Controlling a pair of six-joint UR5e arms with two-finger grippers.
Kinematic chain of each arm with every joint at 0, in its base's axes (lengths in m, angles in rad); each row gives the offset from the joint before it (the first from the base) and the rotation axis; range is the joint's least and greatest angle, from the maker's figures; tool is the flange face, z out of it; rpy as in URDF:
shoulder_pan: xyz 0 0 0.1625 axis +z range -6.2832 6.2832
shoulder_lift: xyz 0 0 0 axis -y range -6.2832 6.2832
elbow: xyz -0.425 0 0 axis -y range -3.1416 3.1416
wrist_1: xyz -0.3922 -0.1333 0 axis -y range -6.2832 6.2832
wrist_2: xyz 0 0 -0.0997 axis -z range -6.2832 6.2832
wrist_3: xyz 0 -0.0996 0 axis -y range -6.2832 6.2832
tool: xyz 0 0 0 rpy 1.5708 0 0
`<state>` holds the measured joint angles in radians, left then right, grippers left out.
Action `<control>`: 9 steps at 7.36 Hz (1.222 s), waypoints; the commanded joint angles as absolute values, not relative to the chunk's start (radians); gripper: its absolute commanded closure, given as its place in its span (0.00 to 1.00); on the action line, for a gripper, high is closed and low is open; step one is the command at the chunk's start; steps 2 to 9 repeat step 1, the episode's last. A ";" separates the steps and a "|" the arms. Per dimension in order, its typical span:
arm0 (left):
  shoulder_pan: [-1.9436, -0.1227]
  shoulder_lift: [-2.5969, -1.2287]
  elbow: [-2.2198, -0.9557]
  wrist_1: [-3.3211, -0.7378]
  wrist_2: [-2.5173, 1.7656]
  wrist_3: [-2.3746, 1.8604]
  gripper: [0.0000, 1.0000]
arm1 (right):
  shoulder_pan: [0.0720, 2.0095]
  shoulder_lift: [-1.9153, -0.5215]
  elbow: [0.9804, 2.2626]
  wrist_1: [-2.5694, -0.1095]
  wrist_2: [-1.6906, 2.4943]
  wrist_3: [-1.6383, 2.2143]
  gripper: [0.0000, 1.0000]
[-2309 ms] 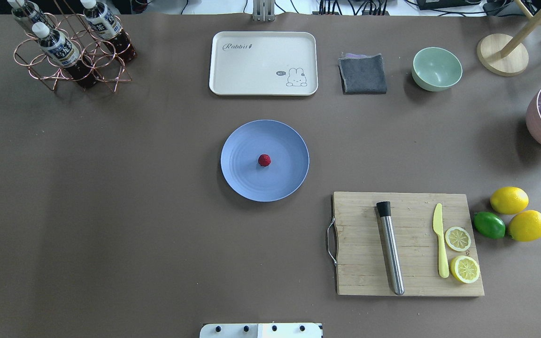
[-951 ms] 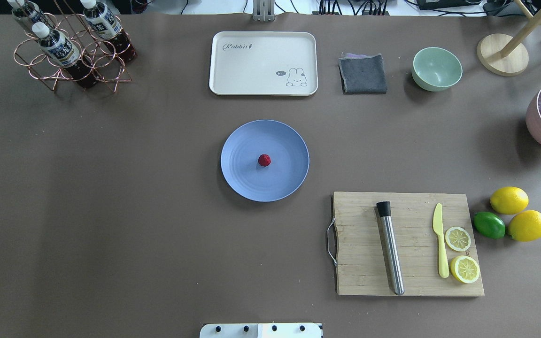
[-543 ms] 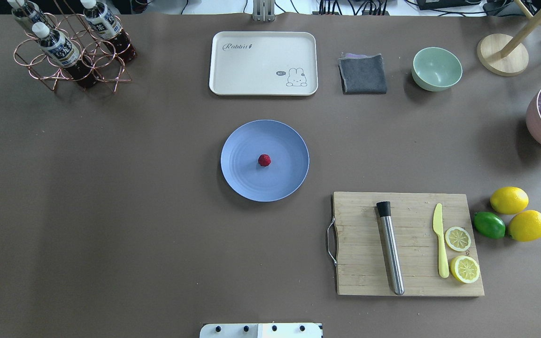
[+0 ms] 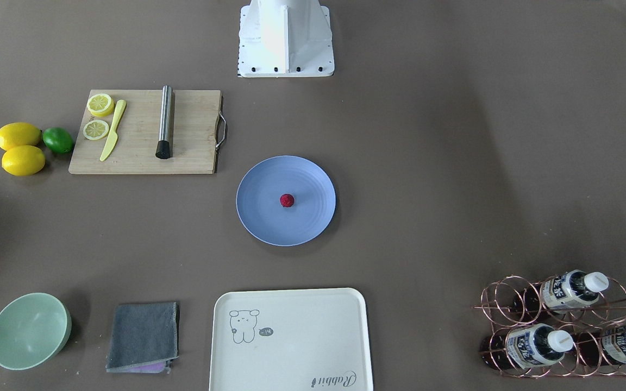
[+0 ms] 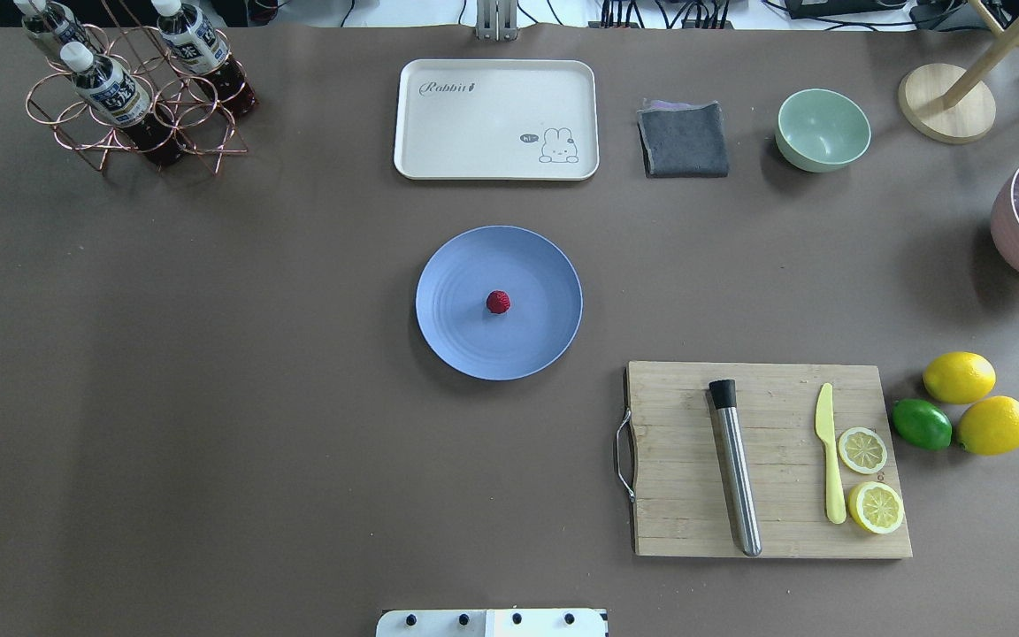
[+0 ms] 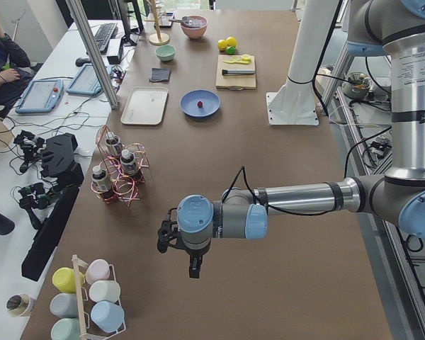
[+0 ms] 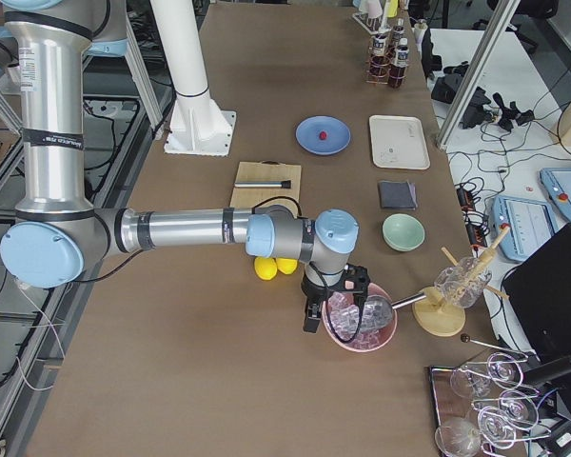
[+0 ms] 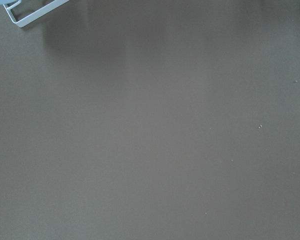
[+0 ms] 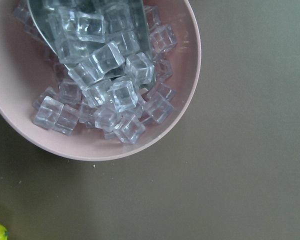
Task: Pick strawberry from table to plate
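The strawberry (image 5: pixel 498 302) (image 4: pixel 287 200), small and dark red, lies at the centre of the blue-grey plate (image 5: pixel 456 354) (image 4: pixel 258 225) in the middle of the table (image 5: pixel 209 398). No gripper shows in the overhead or front views. In the exterior left view my left gripper (image 6: pixel 193 271) hangs over bare table, far from the plate (image 6: pixel 210 110). In the exterior right view my right gripper (image 7: pixel 333 319) hangs over a pink bowl of ice (image 7: pixel 362 333), also far from the plate (image 7: pixel 338 143). I cannot tell whether either gripper is open or shut.
A cutting board (image 5: pixel 678 513) with a muddler, knife and lemon slices lies right of the plate, with lemons (image 5: pixel 959 377) and a lime (image 5: pixel 921 424) beside it. At the back stand a cream tray (image 5: pixel 474 124), grey cloth (image 5: pixel 684 140), green bowl (image 5: pixel 822 129) and bottle rack (image 5: pixel 134 97).
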<state>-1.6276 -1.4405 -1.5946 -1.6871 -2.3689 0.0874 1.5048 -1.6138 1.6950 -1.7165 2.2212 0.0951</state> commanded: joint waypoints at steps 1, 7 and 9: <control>-1.628 -1.440 -1.589 -1.686 -2.370 0.087 0.02 | 1.505 -1.614 1.695 -1.717 2.221 0.097 0.00; -1.628 -1.440 -1.589 -1.686 -2.370 0.087 0.02 | 1.505 -1.614 1.695 -1.717 2.221 0.097 0.00; -1.628 -1.440 -1.589 -1.686 -2.370 0.087 0.02 | 1.505 -1.614 1.695 -1.717 2.221 0.097 0.00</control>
